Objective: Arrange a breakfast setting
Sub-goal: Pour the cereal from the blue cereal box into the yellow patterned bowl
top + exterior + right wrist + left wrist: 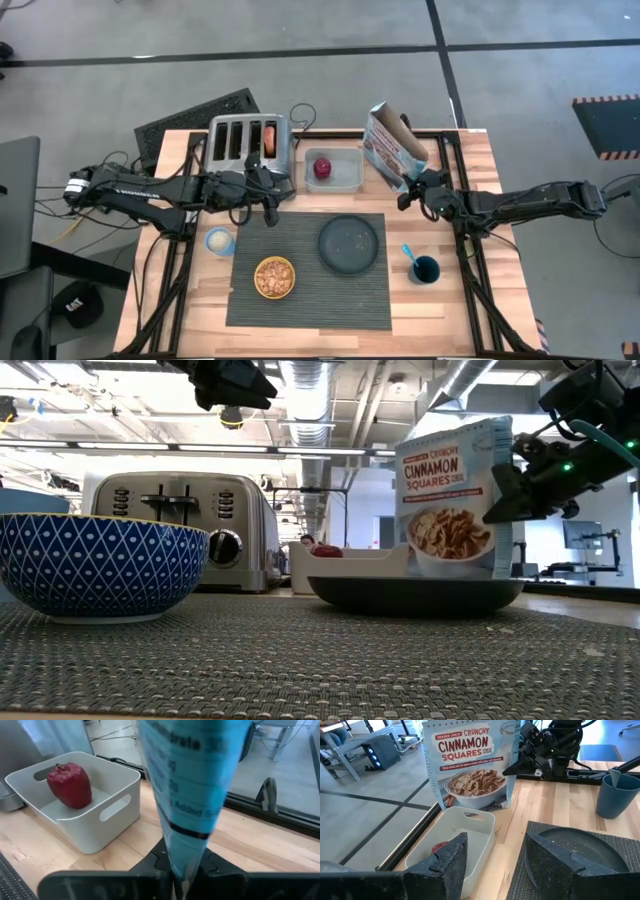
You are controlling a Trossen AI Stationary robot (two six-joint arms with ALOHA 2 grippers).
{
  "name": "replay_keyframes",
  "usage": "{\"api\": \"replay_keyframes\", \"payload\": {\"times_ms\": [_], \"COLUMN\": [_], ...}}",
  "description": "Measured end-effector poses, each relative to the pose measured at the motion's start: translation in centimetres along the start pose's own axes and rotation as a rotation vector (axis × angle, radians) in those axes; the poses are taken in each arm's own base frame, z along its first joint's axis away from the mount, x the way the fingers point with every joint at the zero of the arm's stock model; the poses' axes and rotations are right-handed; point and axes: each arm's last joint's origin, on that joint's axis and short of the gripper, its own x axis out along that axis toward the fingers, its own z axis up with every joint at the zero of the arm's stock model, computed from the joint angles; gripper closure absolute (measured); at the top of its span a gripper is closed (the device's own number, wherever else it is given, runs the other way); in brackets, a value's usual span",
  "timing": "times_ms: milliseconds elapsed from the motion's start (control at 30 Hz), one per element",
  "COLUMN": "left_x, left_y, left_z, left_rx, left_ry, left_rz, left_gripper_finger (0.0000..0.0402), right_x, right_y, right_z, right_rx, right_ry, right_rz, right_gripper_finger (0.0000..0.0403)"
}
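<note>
Mid-setup at the breakfast table: your right gripper point(408, 192) has its fingers pinched tight on the side edge of the cinnamon cereal box point(393, 146), which stands upright at the back of the table beside the white bin point(337, 170). Your left gripper point(270, 205) hovers in front of the toaster point(248, 146), fingers partly open and holding nothing.

On the placemat point(310, 268) sit the bowl point(274, 277), already holding cereal, and the dark plate point(349, 243), which is bare. The blue cup point(425, 268) stands just off the mat's right edge with the spoon point(409, 254) leaning in it. The red apple point(70, 784) lies in the white bin, and the bagel point(269, 139) pokes out of a toaster slot.

Expect the box to be light and thin-walled: it will flex under a hard squeeze and swing from a side grip, so keep it vertical. The apple looks firm, smooth and round, likely to roll or slip; close across its widest part from above, clear of the bin's walls. The bagel should be light and slightly yielding; take it by the exposed top edge and lift straight up, since the slot walls leave little room.
</note>
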Motion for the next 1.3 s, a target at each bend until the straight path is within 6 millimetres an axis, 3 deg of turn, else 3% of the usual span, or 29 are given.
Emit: {"api": "replay_keyframes", "payload": {"times_ms": [733, 1000, 1300], "left_x": [0.0, 0.0, 0.0], "left_y": [0.0, 0.0, 0.0], "left_z": [0.1, 0.2, 0.1], "left_rx": [-0.006, -0.009, -0.009], "left_ry": [-0.007, -0.014, -0.014], "left_rz": [-0.001, -0.007, -0.007], "left_gripper_finger": [0.0216, 0.0216, 0.0216], "right_x": [-0.1, -0.9, -1.1], "right_y": [0.0, 0.6, 0.7], "right_z": [0.3, 2.0, 2.1], "right_rx": [-0.044, -0.063, -0.119], "right_ry": [-0.011, -0.058, -0.060], "right_rz": [0.000, 0.053, 0.067], "right_gripper_finger": [0.0202, 0.0194, 0.0201]}}
